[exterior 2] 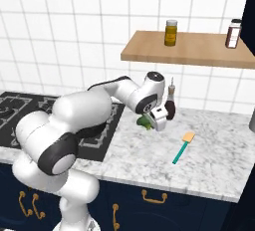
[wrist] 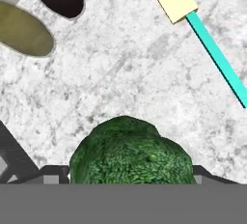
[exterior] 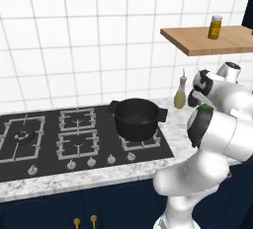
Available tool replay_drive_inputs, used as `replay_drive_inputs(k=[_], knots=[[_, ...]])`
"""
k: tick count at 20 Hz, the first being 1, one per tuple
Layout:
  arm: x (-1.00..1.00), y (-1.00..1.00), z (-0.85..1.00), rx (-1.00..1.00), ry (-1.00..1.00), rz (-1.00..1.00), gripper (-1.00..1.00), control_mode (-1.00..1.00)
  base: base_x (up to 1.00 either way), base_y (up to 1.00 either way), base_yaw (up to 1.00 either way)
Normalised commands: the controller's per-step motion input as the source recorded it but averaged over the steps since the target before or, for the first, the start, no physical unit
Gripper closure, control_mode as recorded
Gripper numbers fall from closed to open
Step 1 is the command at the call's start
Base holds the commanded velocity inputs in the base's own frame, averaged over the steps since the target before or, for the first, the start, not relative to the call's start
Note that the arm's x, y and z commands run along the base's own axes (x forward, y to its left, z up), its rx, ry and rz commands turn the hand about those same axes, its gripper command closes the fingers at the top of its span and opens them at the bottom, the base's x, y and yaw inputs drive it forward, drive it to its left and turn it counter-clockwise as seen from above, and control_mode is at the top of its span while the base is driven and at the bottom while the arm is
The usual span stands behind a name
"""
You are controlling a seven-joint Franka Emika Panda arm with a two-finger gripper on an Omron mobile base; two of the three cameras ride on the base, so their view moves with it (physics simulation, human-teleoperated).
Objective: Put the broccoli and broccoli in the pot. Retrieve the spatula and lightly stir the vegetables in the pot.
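The marble counter (exterior 2: 209, 170) is taken as the landmark, with the black stove (exterior: 44, 146) set into its left part. On the stove's front right burner, just beside the bare marble, the pot (exterior: 136, 118) is seen standing upright (2 short side handles are visible), and a small green piece, 1 broccoli (exterior: 144, 121), can be made out low inside it.

Above the counter's bare stretch, just right of the stove's edge, the gripper (exterior 2: 151, 122) is held low by the white arm. A second broccoli piece (wrist: 131, 156) is seen between the finger tips in the hand view, its lumpy green head covering the gap; the jaws are set wide around it, and it appears to be gripped. In the right base view the same green piece shows at the gripper's left side.

The spatula (exterior 2: 182, 149) is laid flat on the counter to the right of the gripper, apart from it, its tan blade toward the wall and its teal handle toward the counter's front edge.

At the counter's back, by the tiled wall, 2 bottles are stood close together: an olive one (exterior: 180, 96) and a dark one (exterior 2: 170, 106).
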Motion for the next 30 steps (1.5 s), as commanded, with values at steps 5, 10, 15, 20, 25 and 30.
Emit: replay_drive_inputs(k=[5,10,15,20,25,30], knots=[[-0.57,0.91,1.0,-0.02,0.06,0.14,1.0,-1.0,0.0,0.0,0.0],[-0.47,1.0,0.96,-0.03,0.01,0.14,1.0,-1.0,0.0,0.0,0.0],[-0.2,1.0,0.34,-0.02,0.13,0.11,1.0,-1.0,0.0,0.0,0.0],[0.16,1.0,0.01,-0.03,0.03,0.11,1.0,-1.0,0.0,0.0,0.0],[0.82,0.85,-0.35,-0.12,0.18,0.0,1.0,-1.0,0.0,0.0,0.0],[0.87,0.16,-0.73,-0.09,0.23,0.0,1.0,-1.0,0.0,0.0,0.0]])
